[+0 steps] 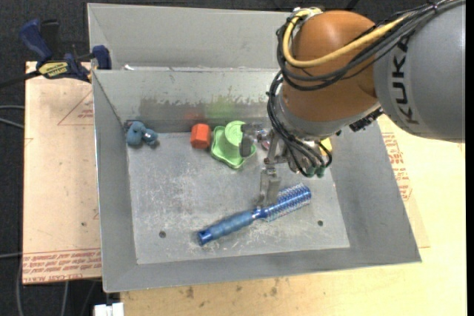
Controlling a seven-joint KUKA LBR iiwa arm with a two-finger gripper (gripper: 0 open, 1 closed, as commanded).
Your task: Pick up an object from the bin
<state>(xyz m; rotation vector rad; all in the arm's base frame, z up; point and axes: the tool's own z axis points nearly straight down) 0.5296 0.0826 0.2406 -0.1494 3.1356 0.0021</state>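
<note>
In the camera view, the gripper [264,197] is seen lowered into the grey bin [185,185], right over the blue hairbrush [248,219], at the place where the bristled head meets the handle. The brush is laid flat on the bin floor, near the middle and toward the near side, with its head pointing right and its handle left. The gripper's tip is seen at or just above the brush. Contact cannot be made out, and whether the gripper is released or clenched cannot be told.

Along the far wall a green cup-like thing [229,144], an orange-red block [200,135] to its left and a small blue toy [139,135] farther left are seen, all apart from the brush. A yellow thing [326,152] is partly hidden beneath the arm at the right.

The task is judged to be in its early part. The approach looks made, while a grasp and the lift out of the bin are not yet done.
</note>
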